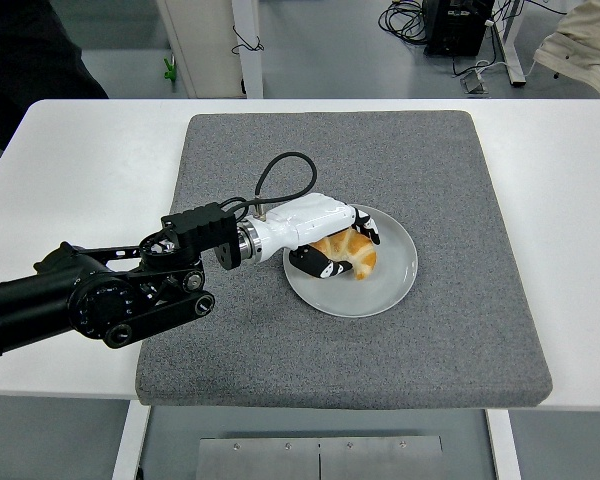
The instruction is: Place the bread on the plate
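Note:
A golden croissant-shaped bread (350,256) lies low over the left half of a pale grey round plate (390,281), which sits on the grey mat. My left hand (335,250), white-backed with black fingers, is curled around the bread from above and from the left, still gripping it. The bread seems to touch the plate, though the hand hides its left part. The black left arm runs in from the left edge of the picture. No right arm shows in the frame.
The grey foam mat (460,330) covers the middle of the white table (80,170). A black cable loops above the wrist (280,170). A person in dark clothing (30,50) stands at the top left; a sleeve (585,45) shows at the top right.

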Robot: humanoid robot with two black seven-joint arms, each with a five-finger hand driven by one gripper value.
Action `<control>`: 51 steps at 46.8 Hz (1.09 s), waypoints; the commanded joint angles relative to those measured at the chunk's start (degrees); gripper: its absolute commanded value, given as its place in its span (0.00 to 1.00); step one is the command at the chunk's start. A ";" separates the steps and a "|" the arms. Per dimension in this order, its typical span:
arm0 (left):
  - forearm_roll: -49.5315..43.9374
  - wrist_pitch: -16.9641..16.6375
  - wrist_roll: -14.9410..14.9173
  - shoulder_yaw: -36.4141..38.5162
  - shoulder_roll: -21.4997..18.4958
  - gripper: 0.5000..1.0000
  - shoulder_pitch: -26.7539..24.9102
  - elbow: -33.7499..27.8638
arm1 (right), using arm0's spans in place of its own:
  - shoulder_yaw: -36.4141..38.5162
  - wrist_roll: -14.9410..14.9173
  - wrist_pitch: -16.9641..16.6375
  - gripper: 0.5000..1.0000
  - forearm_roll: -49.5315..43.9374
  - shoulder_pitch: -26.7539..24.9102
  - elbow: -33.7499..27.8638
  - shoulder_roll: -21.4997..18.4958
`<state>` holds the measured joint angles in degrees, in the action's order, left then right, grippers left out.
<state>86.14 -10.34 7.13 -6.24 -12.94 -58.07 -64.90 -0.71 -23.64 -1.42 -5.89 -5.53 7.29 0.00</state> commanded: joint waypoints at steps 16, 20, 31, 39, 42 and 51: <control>-0.62 -1.27 0.43 0.00 0.55 0.20 0.68 0.74 | 0.00 0.00 0.01 1.00 0.00 -0.09 0.00 0.00; -0.62 -1.27 0.43 0.00 0.55 0.20 0.68 0.74 | 0.00 0.00 0.01 1.00 0.00 0.00 0.00 0.00; -0.71 -1.35 0.52 0.09 0.72 0.20 1.03 1.71 | 0.00 0.00 0.01 1.00 0.00 0.00 0.00 0.00; -0.88 -1.35 0.69 0.09 1.25 0.21 1.12 1.89 | 0.00 0.00 -0.07 1.00 0.00 0.00 0.00 0.00; -0.88 -1.35 0.69 0.09 1.78 0.22 1.21 1.89 | 0.00 0.00 0.01 1.00 0.00 0.00 0.00 0.00; -1.15 -1.35 0.69 0.00 2.30 0.43 1.30 2.06 | 0.00 0.00 -0.07 1.00 0.00 0.00 0.00 0.00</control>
<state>85.21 -11.71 7.84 -6.17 -10.89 -56.80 -62.84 -0.70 -23.64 -1.43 -5.89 -5.54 7.29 0.00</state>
